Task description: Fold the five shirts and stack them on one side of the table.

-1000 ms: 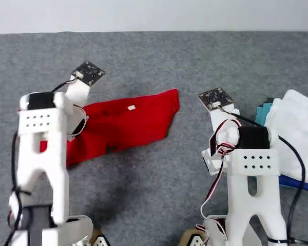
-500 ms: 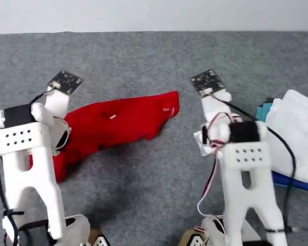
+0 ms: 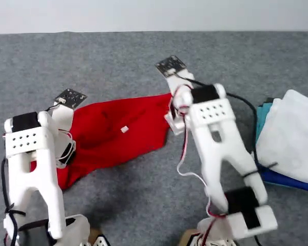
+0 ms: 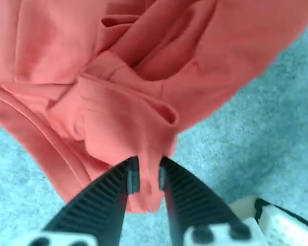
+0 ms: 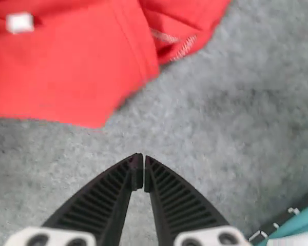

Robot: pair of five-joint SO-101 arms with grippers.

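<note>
A crumpled red shirt lies on the grey table cover, left of centre, with a small white tag facing up. My left gripper is slightly open at a bunched fold of the red shirt at its left end, under the left arm. My right gripper is shut with nothing in it, low over bare grey cover just off the red shirt's right edge. In the high view the right arm leans in toward that edge.
A stack of folded shirts sits at the right side: a white one on top, with teal and blue showing beneath. Grey cover stretches behind and in front of the red shirt.
The right arm has swung left from near the stack to the red shirt's right edge. The left arm shifted back toward me and the shirt was dragged with it and changed shape.
</note>
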